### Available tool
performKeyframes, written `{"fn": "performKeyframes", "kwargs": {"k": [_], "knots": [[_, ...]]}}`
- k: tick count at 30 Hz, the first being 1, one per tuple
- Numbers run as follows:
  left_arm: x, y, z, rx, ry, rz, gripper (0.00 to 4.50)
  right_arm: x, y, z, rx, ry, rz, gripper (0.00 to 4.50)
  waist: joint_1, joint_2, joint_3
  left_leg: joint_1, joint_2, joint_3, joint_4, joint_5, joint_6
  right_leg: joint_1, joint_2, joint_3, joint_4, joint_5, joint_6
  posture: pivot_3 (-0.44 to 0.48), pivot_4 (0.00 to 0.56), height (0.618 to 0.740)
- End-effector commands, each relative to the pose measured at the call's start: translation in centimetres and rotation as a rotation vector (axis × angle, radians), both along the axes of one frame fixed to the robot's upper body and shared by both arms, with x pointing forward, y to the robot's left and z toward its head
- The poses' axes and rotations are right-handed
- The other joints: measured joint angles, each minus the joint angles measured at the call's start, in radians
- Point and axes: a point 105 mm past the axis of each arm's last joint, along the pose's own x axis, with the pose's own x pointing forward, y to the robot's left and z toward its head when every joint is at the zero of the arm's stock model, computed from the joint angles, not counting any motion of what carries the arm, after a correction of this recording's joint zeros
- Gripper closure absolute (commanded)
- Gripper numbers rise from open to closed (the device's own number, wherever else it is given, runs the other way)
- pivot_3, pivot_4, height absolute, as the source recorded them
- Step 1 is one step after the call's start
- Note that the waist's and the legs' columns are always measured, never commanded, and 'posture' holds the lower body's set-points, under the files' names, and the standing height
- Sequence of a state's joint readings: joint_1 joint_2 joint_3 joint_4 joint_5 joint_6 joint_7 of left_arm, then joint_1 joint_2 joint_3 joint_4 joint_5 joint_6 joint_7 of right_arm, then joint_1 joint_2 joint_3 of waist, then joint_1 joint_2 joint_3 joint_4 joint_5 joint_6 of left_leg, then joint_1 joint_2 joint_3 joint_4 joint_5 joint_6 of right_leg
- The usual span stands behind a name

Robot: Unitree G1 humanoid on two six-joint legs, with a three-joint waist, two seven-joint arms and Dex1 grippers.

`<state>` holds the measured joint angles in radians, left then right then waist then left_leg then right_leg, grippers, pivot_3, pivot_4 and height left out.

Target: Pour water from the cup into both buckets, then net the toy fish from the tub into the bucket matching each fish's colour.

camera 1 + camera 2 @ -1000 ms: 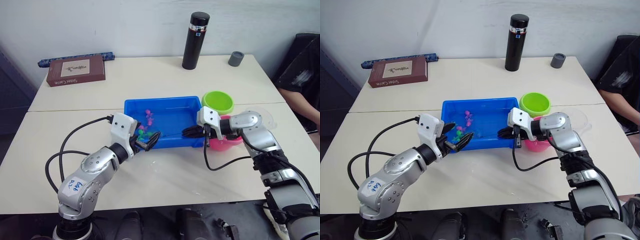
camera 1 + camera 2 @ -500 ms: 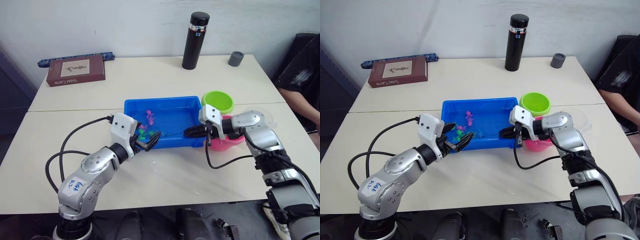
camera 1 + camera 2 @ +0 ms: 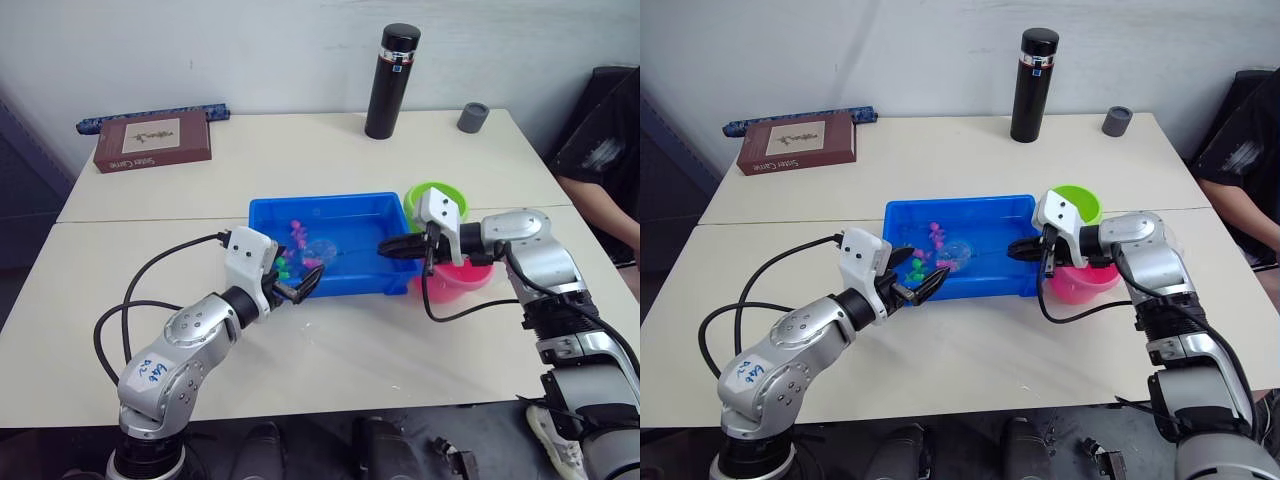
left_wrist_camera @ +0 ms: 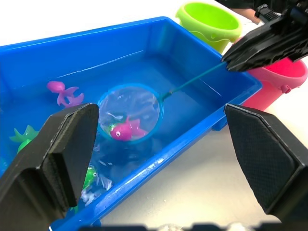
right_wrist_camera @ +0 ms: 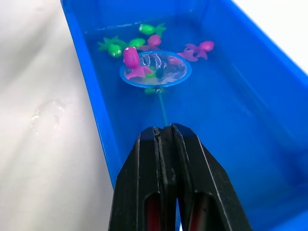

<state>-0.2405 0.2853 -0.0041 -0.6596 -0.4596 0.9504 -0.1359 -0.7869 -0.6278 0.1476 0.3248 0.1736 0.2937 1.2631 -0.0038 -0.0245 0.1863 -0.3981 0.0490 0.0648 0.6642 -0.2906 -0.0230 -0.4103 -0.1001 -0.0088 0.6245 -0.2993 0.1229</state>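
Net [image 4: 129, 113], light blue hoop on a thin stick, lies in the blue tub [image 3: 385, 283] with one pink fish [image 4: 124, 130] on its mesh; right gripper [image 5: 166, 139] is clamped on the handle end. Lift level and slowly so the fish stays cupped, then carry to the pink bucket [image 3: 462, 281] just beside the tub, not the green bucket [image 3: 440, 190]. Left gripper [image 3: 297, 288] hovers at the tub's near rim, fingers spread, holding nothing.

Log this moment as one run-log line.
phase: netting | right end effector: shut on net handle | net: in tub, pink fish inside | left end effector: open, at tub's near edge
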Motion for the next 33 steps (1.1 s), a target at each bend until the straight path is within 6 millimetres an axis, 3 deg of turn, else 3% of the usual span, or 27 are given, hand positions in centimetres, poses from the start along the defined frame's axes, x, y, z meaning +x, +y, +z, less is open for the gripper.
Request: {"fn": "performKeyframes", "kwargs": {"k": [1, 13, 17, 25, 33], "knots": [[-0.1, -0.3, 1.4, -0.006, -0.065, -0.021, 0.02, -0.3, -0.4, 1.6, 0.026, -0.046, -0.007, 4.5, 0.0, 0.0, 0.0, 0.0, 0.0, 0.0, 0.0, 0.0, 0.0, 0.0, 0.0, 0.0, 0.0, 0.0, 0.0, 0.0, 0.15, 0.74], [0.0, -0.8, 1.6, 0.001, -0.074, -0.063, 0.02, -0.9, -2.5, 4.0, 0.12, -0.021, -0.139, 4.5, 0.001, 0.0, 0.0, 0.0, 0.0, 0.0, 0.0, 0.0, 0.0, 0.0, 0.0, 0.0, -0.001, 0.0, 0.0, 0.0, 0.15, 0.74], [0.0, -1.1, 1.9, 0.023, -0.087, -0.107, 0.02, -1.3, -4.1, 5.5, 0.142, -0.055, -0.217, 4.5, 0.001, 0.0, 0.0, 0.0, 0.0, 0.0, 0.0, 0.0, 0.0, 0.0, 0.0, 0.0, -0.001, 0.0, 0.0, 0.0, 0.15, 0.74], [-0.3, -2.1, 2.9, 0.024, -0.133, -0.235, 0.02, -3.0, -6.0, 7.9, 0.179, -0.125, -0.339, 4.5, 0.002, 0.0, 0.0, -0.001, 0.0, 0.0, -0.001, 0.0, 0.001, 0.0, 0.0, 0.0, -0.002, 0.0, 0.0, 0.0, 0.15, 0.74], [-0.3, -3.0, 4.5, 0.046, -0.202, -0.378, 0.02, -5.5, -8.1, 8.6, 0.178, -0.168, -0.473, 4.5, 0.006, 0.0, 0.0, -0.002, 0.0, 0.0, -0.001, -0.001, 0.001, 0.0, 0.0, -0.001, -0.003, 0.0, 0.0, 0.0, 0.15, 0.74]]}}
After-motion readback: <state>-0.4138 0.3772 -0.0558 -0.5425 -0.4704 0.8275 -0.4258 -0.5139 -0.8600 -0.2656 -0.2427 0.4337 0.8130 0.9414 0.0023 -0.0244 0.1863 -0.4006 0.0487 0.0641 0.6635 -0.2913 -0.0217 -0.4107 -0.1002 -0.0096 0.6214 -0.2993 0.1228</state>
